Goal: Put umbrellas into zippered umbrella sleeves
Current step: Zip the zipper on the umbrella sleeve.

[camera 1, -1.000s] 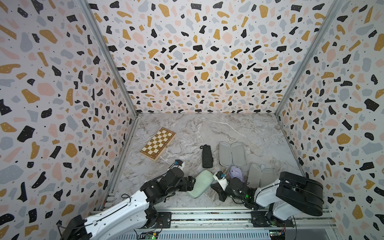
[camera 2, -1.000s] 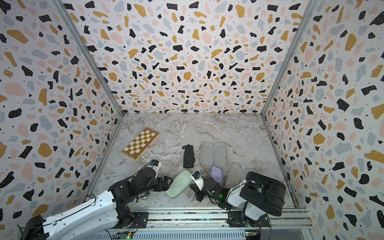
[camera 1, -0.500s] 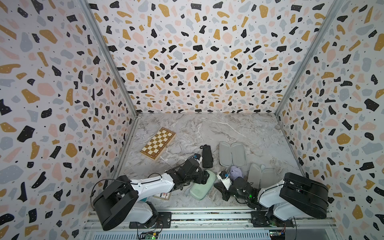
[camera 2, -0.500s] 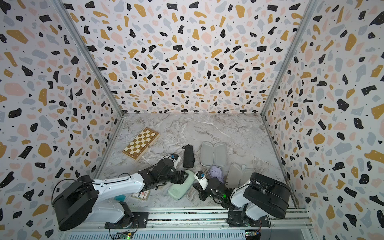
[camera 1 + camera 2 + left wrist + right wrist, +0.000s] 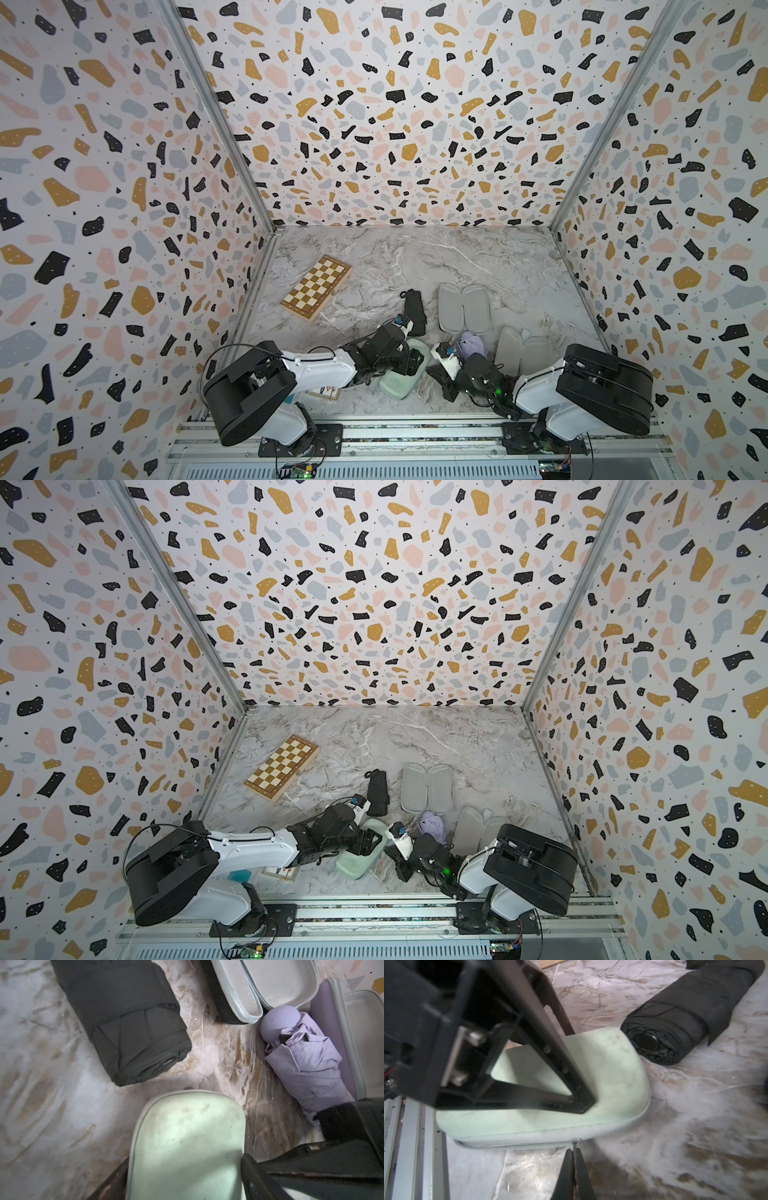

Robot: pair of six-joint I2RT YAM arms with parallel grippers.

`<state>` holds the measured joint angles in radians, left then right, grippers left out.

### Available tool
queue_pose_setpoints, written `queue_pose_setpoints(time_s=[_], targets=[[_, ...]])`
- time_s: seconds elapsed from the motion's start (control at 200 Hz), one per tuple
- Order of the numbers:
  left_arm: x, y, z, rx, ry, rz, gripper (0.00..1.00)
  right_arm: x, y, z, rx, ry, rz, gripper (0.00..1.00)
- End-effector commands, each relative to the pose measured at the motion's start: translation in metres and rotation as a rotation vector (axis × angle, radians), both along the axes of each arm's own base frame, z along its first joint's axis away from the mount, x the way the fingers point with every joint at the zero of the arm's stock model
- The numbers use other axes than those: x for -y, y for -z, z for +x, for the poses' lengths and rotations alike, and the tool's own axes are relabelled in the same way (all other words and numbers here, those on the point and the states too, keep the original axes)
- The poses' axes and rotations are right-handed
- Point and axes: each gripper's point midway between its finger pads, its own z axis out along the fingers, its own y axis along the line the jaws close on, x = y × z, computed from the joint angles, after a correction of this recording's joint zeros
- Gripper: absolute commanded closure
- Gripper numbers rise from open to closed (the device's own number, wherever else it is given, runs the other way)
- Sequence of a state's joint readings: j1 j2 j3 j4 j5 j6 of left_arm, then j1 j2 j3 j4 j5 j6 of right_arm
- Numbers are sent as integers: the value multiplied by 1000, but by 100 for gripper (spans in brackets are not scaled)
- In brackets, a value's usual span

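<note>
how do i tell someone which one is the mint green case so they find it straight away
Look at the near edge of the marble table, between the left arm and right arm. Just nearer than the black umbrella lies the mint green case. It alone is closed, pale green shell up; the black case and lilac case lie open, showing grey lining.

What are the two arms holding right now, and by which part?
The right gripper pinches the zip pull of the mint green case. The left gripper straddles that case; whether it grips cannot be told.
</note>
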<state>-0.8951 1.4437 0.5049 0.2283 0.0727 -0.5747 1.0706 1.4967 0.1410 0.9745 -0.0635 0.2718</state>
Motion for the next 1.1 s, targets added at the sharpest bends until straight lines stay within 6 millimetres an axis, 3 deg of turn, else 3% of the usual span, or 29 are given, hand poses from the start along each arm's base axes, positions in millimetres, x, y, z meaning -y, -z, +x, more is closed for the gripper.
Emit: queue_pose_setpoints(time_s=[0.0, 0.14, 0.255, 0.436, 0.601, 0.741, 0.896, 1.096], targets=[[-26, 21, 0, -18, -83, 99, 27, -13, -6, -11, 16, -49, 10, 100], [-32, 21, 1, -21, -126, 105, 31, -23, -5, -34, 12, -114, 10, 100], [-50, 20, 5, -12, -219, 141, 35, -33, -7, -49, 12, -161, 15, 100], [-59, 14, 13, -13, -249, 79, 42, -53, -7, -63, -11, -197, 20, 100], [-94, 14, 21, -12, -382, 98, 46, -73, -11, -73, 1, -242, 30, 100], [-122, 2, 21, 16, -467, 104, 45, -70, -6, -60, 1, -211, 3, 100], [-137, -23, 18, 79, -475, 97, 16, -53, 7, -36, -40, -171, -18, 100], [-135, -48, 36, 187, -454, 96, 7, -32, 23, 1, -49, -99, -87, 100]])
